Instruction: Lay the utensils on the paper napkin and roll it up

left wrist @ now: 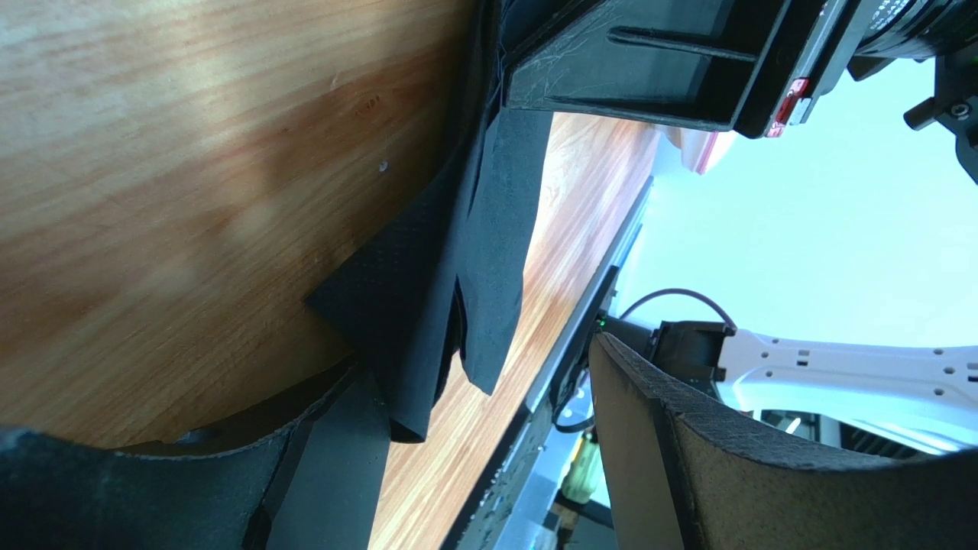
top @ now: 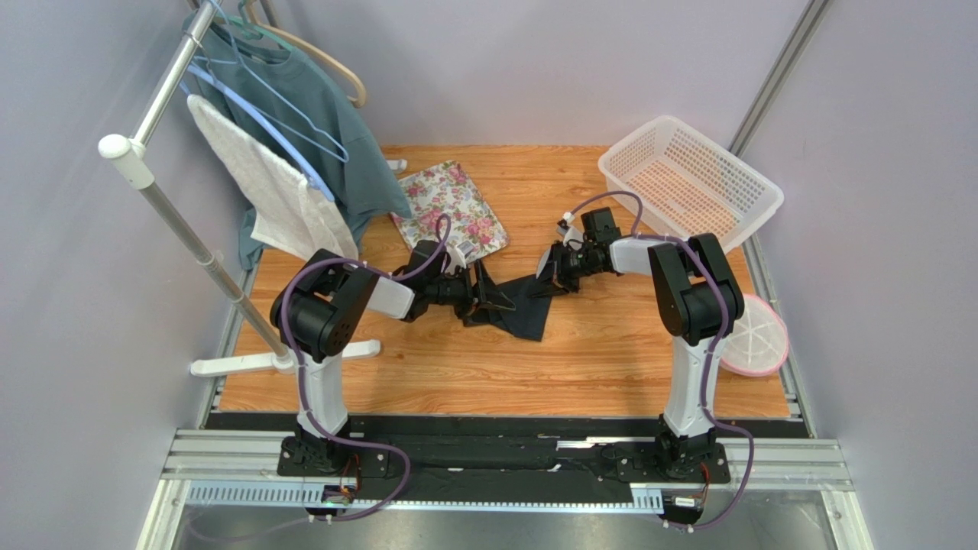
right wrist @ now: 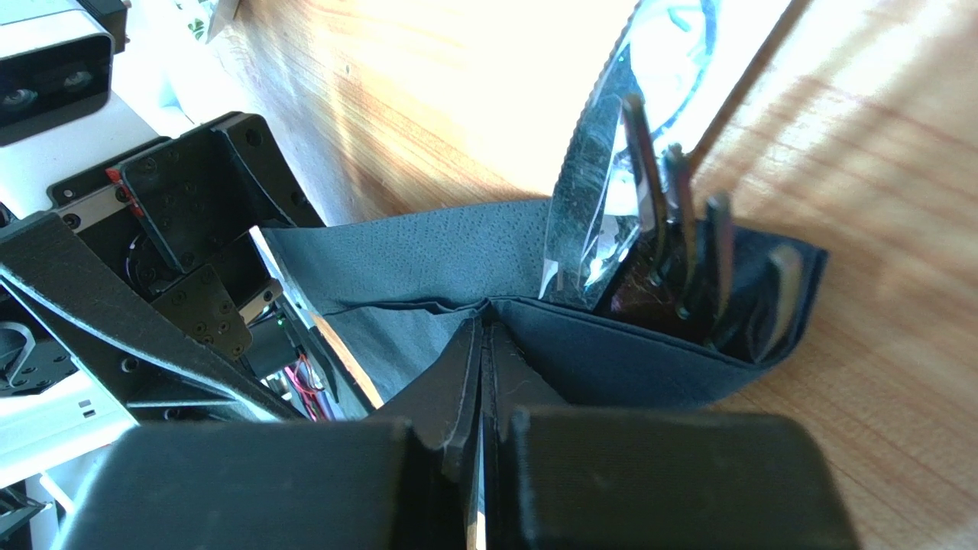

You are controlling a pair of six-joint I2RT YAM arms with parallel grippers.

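Roll step: right gripper [right wrist: 482,332] clamped on napkin [right wrist: 425,264] wrapped over fork [right wrist: 689,229] and knife [right wrist: 591,183], left gripper [top: 496,300] jaws apart, probably needs the free edge next.

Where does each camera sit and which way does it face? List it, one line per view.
Top: above and behind, looking down on the table; left arm and right arm show, bases nearest.
Left wrist: low, looking along the napkin; its own open fingers frame it.
Right wrist: looks down over the shut right end effector pinching the napkin, fork and knife in its fold.
Shared: both wrist views show the napkin.
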